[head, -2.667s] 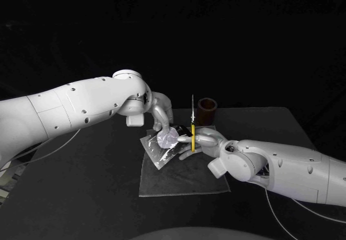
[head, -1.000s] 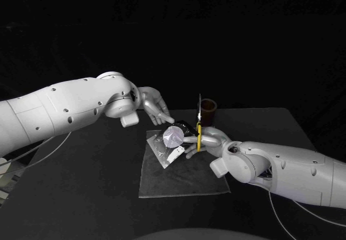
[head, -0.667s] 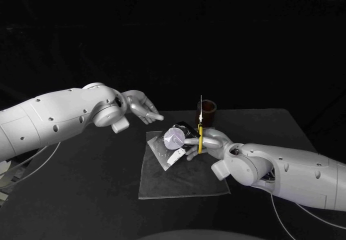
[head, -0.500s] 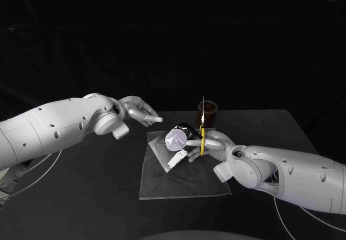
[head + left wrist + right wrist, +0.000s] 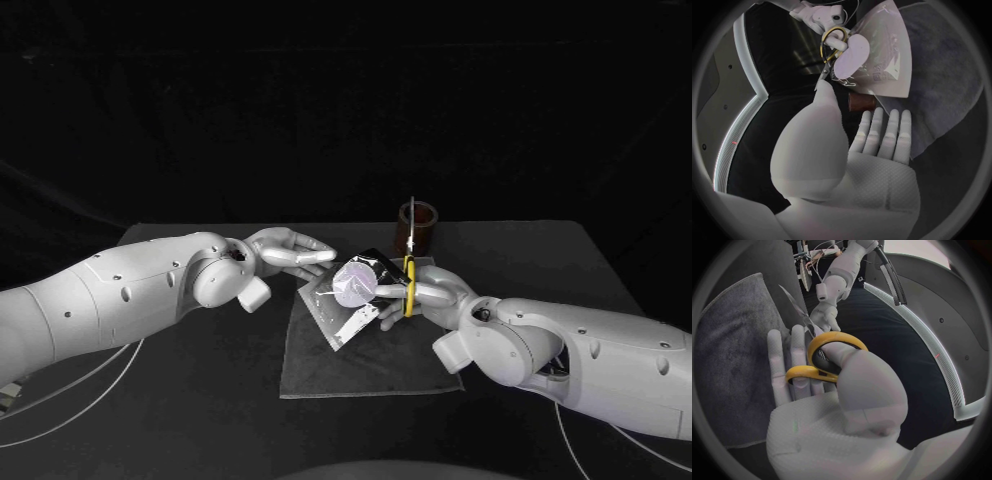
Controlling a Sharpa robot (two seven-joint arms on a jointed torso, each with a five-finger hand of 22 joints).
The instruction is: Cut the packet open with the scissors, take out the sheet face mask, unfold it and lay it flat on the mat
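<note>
Nothing is held by the left hand (image 5: 296,250), its fingers (image 5: 891,135) stretched out straight just left of the one packet (image 5: 335,305), which is seen at the far left corner of the single grey mat (image 5: 375,355) on the desk (image 5: 534,250). One pair of yellow-handled scissors (image 5: 408,283) is gripped, blades up, by the right hand (image 5: 436,290) beside the packet; one brown cup (image 5: 420,225) is stood behind.

— Where is your packet (image 5: 335,305)?
— Shiny silver, with a pale round patch, at the grey mat's (image 5: 375,360) far left corner.
— And your scissors (image 5: 408,280)?
— Yellow-handled, blades up, in the right robot hand (image 5: 433,290), just beside it.
</note>
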